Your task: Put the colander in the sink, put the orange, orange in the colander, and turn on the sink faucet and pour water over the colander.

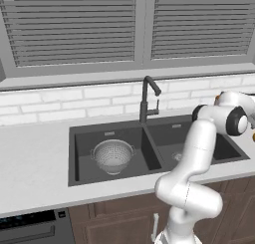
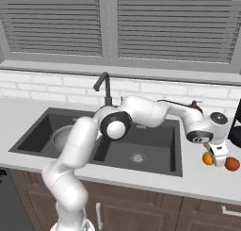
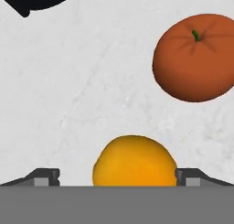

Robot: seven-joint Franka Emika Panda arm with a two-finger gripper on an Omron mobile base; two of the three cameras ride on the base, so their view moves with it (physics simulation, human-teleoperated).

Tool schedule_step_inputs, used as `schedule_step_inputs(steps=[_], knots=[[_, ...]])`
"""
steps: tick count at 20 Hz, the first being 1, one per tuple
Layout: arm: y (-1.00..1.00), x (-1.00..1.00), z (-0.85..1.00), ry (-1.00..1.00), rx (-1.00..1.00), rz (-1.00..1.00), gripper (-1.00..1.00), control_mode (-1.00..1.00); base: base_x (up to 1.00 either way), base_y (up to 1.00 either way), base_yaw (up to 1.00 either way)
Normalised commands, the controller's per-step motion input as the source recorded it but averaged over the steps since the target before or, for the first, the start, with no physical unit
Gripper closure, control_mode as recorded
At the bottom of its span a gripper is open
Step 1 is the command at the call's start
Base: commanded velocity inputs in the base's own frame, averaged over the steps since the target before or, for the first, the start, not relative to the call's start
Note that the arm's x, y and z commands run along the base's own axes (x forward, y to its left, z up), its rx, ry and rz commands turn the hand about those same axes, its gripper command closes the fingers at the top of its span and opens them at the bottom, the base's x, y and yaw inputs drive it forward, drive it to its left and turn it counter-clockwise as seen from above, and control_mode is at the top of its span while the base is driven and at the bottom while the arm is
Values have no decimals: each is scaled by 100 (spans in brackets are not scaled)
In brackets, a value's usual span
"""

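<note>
Here the colander [image 1: 113, 155] sits upright in the left basin of the sink [image 1: 79, 138], as the left base view shows it; in the right base view its rim [image 2: 62, 136] peeks out beside the white arm; the dark faucet [image 1: 147, 99] stands behind the divider between the two basins, its spout bent over toward the right basin, and the right basin shows its round silver drain [image 2: 137, 157]. The arm reaches across the sink to the tabletop [image 2: 202, 180] on the right side; the gripper [image 2: 219, 159] hangs there pointing down, between two fruits; the yellower orange [image 2: 207, 158] lies on its sink side and the redder orange [image 2: 231, 163] on its far side, both resting on the pale tabletop just past the sink's right edge. In the hand view the jaws stand wide apart, with the two fingertips [image 3: 45, 176] low at either side; the yellow-orange fruit [image 3: 135, 161] lies between them, close to the right tip but clear of the left one, though whether the right tip touches it I cannot tell; nothing is gripped. The darker, reddish orange [image 3: 195, 57] with its small green stem lies apart from the first, clear of the jaws; a black object [image 3: 39, 0] cuts into one corner of the hand view, standing on the same tabletop.
</note>
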Motion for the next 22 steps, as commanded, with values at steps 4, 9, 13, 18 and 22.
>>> schedule_step_inputs(steps=[4,9,13,18,22], knots=[[-1,11,-20,8,0,12,-100,-100,0,0,0],[-3,0,-29,11,-2,10,-100,-100,0,0,0],[-1,0,-30,9,-3,8,-100,-100,0,0,0],[3,0,-27,4,0,8,-100,-100,0,0,0],[3,0,-32,5,0,7,-100,-100,0,0,0]])
